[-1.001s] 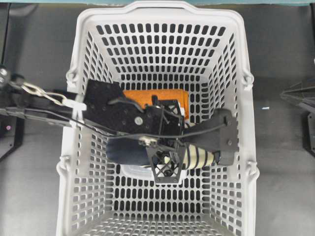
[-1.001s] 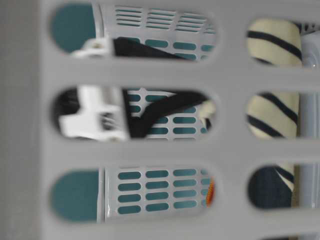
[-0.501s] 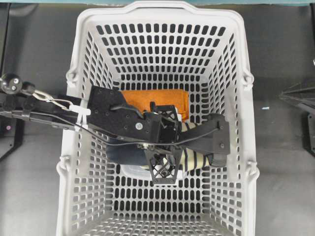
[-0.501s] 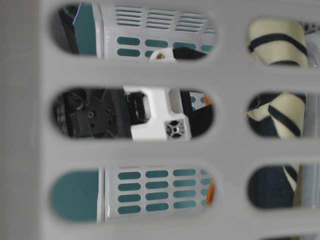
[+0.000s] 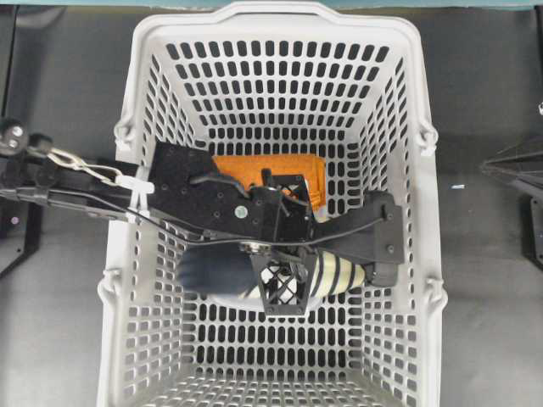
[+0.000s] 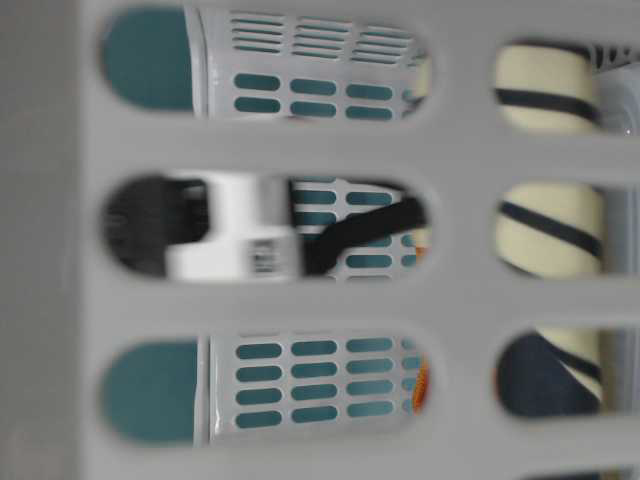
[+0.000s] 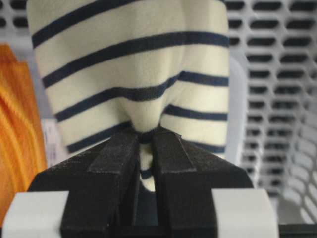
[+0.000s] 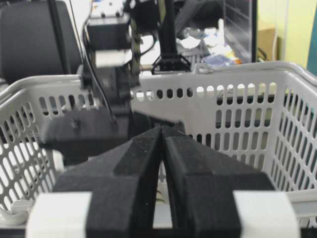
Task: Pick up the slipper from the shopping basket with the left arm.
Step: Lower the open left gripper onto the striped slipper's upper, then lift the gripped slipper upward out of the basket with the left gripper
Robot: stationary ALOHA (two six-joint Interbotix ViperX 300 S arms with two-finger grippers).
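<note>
The slipper [image 5: 339,273] lies across the middle of the light-grey shopping basket [image 5: 280,17], with its striped cream toe to the right and its navy heel to the left. My left gripper [image 5: 284,275] reaches in from the left and is shut on a pinched fold of the striped toe cover. In the left wrist view the fabric [image 7: 133,64] bunches between the fingers of the left gripper [image 7: 144,135]. The stripes also show through the basket slots [image 6: 550,230]. My right gripper [image 8: 162,130] is shut and empty outside the basket.
An orange folded cloth [image 5: 271,168] lies on the basket floor just behind the slipper, and in the left wrist view it shows at the left [image 7: 15,134]. The basket walls [image 8: 247,99] enclose the left gripper. The right arm [image 5: 513,167] rests at the right edge.
The left arm moved slightly down toward the basket floor and shut its gripper. The slipper has shifted slightly toward the near side, and its navy heel now looks blurred. The right arm has not moved.
</note>
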